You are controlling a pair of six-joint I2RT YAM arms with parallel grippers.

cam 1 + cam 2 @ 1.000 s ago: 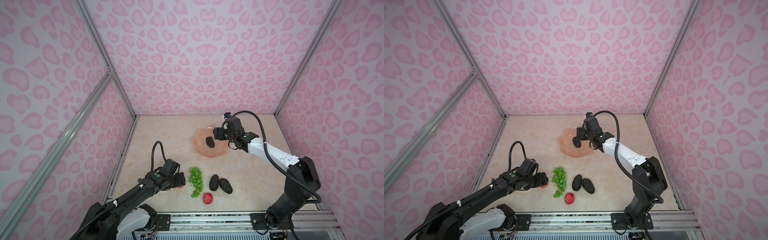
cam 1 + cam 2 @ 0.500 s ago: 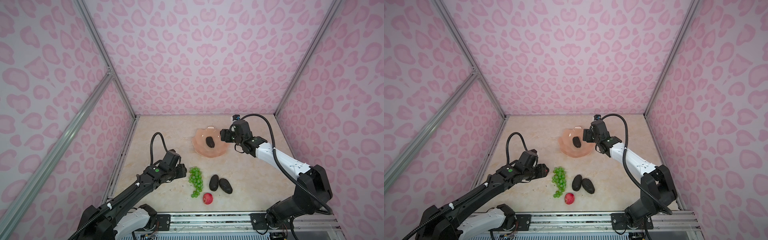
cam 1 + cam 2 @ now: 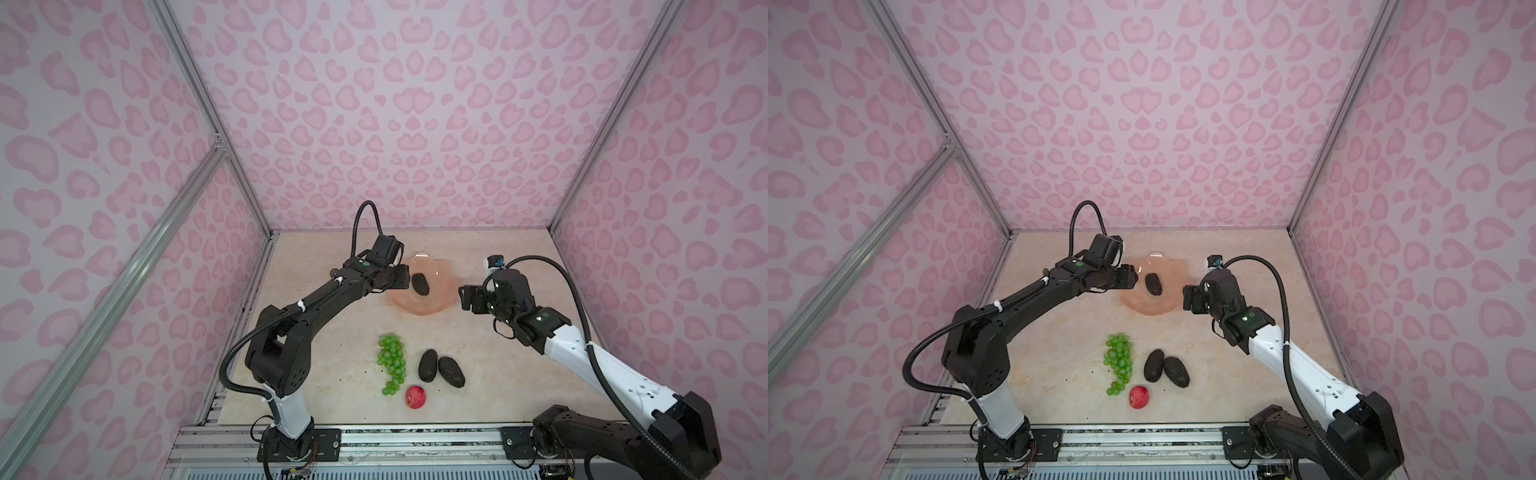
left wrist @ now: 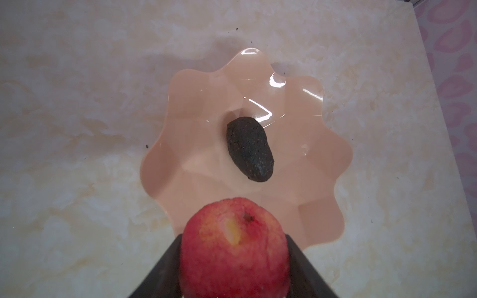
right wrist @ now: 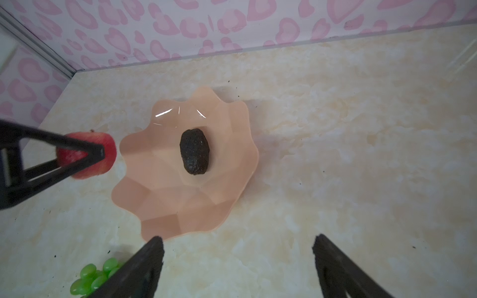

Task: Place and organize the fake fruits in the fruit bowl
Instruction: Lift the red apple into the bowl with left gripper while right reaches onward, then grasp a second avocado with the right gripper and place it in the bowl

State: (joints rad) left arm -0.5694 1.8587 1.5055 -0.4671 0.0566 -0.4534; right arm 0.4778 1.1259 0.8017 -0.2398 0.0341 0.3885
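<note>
Left gripper: jaws pinch a red apple across its widest part. It is carried clear of the tabletop, just outside the near rim of the fruit bowl.

Handling, by judgement: the apple looks smooth, round and rigid, likely light. A grip across the middle suits it, while one off-centre could let it squirt out. Once released it may roll.

Right gripper: jaws spread wide, holding nothing, just beside the bowl's opposite edge.

Bowl contents: one avocado, lying on its side near the centre. The bowl is shallow and glossy and probably slides if knocked.

On the tabletop, well apart from the bowl:
- a grape bunch
- two avocados, touching each other
- a red round fruit
</note>
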